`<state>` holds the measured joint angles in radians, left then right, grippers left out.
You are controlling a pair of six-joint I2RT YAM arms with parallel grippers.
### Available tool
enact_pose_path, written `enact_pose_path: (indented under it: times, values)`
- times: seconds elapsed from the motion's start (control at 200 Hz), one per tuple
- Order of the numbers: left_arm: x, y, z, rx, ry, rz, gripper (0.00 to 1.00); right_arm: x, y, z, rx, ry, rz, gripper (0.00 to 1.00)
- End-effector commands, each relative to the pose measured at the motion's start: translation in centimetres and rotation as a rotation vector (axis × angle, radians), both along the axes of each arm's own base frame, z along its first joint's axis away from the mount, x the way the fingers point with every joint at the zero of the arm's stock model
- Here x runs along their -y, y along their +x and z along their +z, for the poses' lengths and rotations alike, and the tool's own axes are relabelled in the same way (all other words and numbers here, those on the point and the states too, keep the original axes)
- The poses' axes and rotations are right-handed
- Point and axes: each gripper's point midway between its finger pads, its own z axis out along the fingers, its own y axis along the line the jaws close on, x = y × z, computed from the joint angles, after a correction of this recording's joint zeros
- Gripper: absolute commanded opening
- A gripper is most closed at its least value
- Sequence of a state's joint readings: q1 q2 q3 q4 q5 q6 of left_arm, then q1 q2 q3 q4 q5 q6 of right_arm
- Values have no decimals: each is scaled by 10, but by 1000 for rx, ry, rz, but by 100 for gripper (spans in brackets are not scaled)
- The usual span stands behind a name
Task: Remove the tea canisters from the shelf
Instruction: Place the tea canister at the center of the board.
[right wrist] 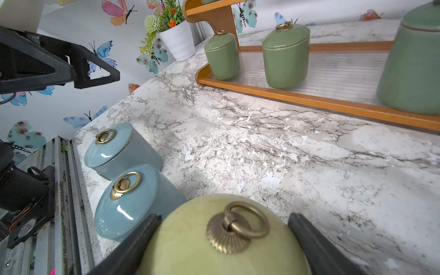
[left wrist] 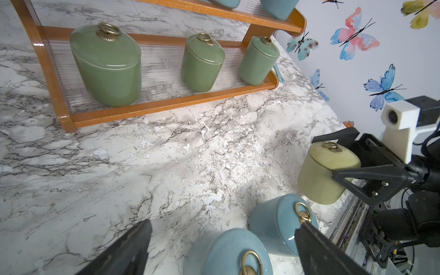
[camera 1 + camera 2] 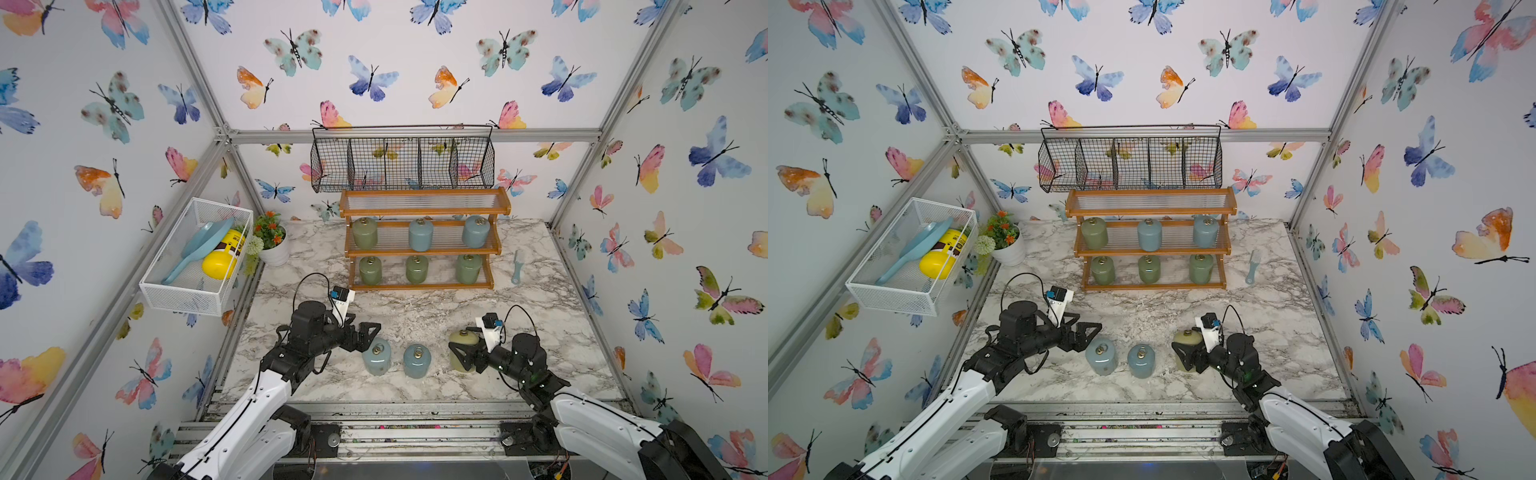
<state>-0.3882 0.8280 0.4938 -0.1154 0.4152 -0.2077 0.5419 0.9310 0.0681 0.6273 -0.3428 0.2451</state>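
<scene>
1. right gripper is clamping, jaws partway closed, around the pale yellow glossy ceramic canister.
2. left gripper is hanging wide open, holding nothing; two pale blue ceramic canisters are standing just beside its fingertips.
3. six more canisters are sitting on the orange-brown wooden stepped shelf, well ahead of both grippers.

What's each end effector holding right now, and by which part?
Right end effector grips the pale yellow canister across its sides, near the top. Left end effector is open, holding nothing.

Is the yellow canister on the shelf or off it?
Off: the canister is upright in the right gripper, at the table's front, apart from the shelf.
</scene>
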Motion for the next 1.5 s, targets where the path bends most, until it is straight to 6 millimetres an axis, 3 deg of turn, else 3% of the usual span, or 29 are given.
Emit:
enact_pose_path:
  times: [0.0, 0.646, 1.492]
  values:
    - [3, 7, 16, 49, -13, 1, 98, -3, 12, 33, 119, 83, -23, 77]
    - [3, 14, 9, 38, 11, 8, 98, -13, 21, 2, 62, 32, -48, 80]
    - [4, 10, -5, 9, -2, 7, 98, -4, -1, -23, -29, 0, -84, 92]
